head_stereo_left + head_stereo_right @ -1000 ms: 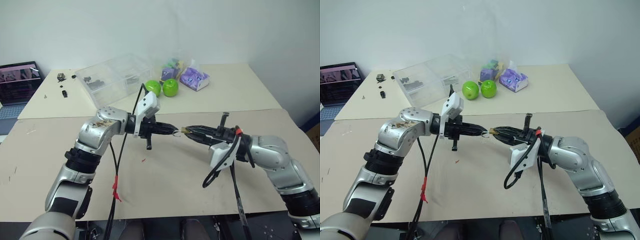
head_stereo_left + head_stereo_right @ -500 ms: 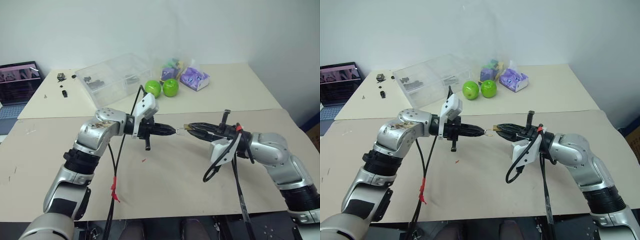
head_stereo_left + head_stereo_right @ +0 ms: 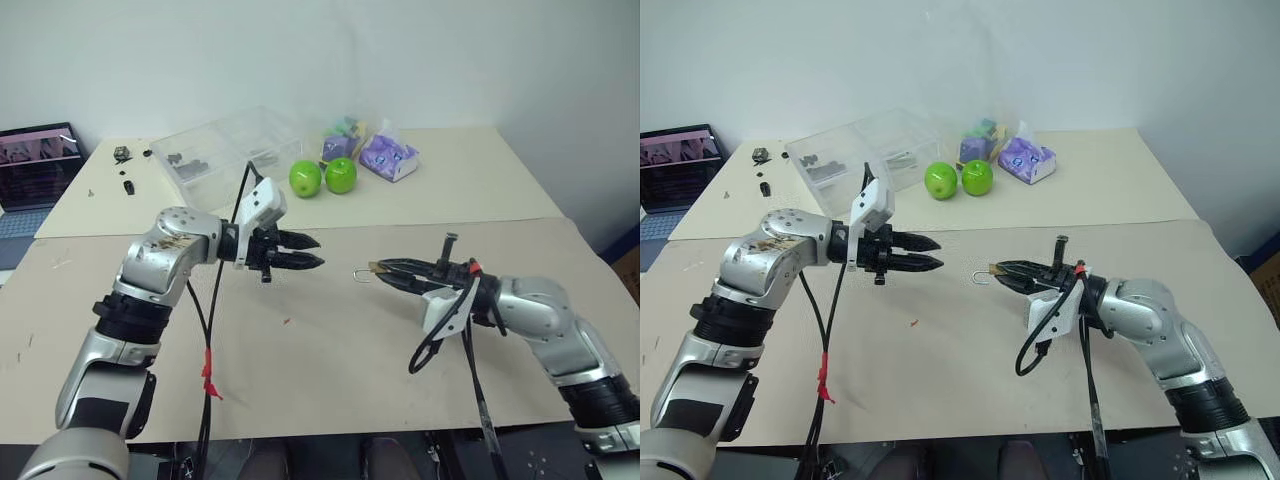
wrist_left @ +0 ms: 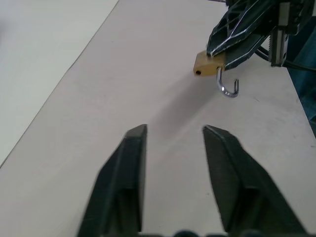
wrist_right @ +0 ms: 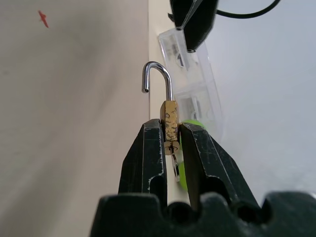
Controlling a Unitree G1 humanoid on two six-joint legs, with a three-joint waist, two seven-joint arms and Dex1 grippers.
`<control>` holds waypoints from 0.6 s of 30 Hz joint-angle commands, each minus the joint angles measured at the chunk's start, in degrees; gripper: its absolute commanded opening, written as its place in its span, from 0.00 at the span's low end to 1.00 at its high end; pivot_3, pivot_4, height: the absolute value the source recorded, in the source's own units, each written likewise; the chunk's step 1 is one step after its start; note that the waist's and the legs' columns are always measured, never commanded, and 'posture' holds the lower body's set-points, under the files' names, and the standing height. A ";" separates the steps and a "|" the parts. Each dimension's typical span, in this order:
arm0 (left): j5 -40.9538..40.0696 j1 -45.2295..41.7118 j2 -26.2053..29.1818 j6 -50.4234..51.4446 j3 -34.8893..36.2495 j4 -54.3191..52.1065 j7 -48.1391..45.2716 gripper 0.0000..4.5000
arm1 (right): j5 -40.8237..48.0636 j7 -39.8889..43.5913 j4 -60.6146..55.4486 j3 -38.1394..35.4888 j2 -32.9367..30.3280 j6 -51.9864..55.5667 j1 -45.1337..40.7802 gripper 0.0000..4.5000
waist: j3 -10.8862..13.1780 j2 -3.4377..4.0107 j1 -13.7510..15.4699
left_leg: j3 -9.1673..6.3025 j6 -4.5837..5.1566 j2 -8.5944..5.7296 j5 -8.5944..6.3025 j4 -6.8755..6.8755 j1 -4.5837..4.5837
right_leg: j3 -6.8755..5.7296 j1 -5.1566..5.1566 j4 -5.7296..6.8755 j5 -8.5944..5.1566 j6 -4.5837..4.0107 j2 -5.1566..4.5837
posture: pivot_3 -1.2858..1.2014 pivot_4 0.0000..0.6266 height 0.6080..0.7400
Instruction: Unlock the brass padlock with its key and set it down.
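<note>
Beige tabletop (image 3: 330, 360) lay under both arms. My right gripper (image 5: 170, 140) was clamped on the brass padlock (image 5: 170, 123), held above the table, its silver shackle (image 5: 157, 79) swung open and hooked free. I saw the key (image 5: 176, 165) in the lock's underside between the fingers. My left gripper (image 4: 173, 143) stood well apart, fingers spread, empty.

Padlock (image 3: 372, 269) in right tool (image 3: 388, 272), apart from left tool (image 3: 312, 251)

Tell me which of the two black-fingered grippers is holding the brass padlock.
The right gripper: its fingers pinch the small brass padlock, shackle sprung open. The left gripper is open and empty.
</note>
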 commanded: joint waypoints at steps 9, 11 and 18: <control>4.04 3.79 4.49 -12.92 -0.26 -4.14 -3.32 1.00 | 7.38 7.82 1.36 4.89 3.94 11.55 -2.08 0.03 | 0.00 0.00 0.00 | 0.00 0.00 0.00 0.00 -0.01 0.02 | 0.02 0.00 0.00 0.01 -0.02 0.01 | 0.52 0.24 1.00; 4.51 3.17 3.75 -14.31 0.25 -3.05 -2.53 1.00 | 8.88 9.39 1.19 5.23 4.94 14.77 -2.81 0.03 | -0.01 0.01 0.08 | 0.00 0.00 0.00 0.00 -0.01 0.02 | 0.02 0.01 0.00 0.01 -0.02 0.00 | 0.52 0.24 1.00; 5.82 3.39 3.57 -16.04 -0.25 -2.82 -2.61 1.00 | 5.92 10.13 3.79 7.98 8.29 14.33 -7.49 0.03 | -0.01 0.01 -0.01 | -0.01 0.01 0.01 0.00 -0.02 0.00 | 0.00 -0.02 0.00 0.01 -0.01 0.01 | 0.52 0.24 1.00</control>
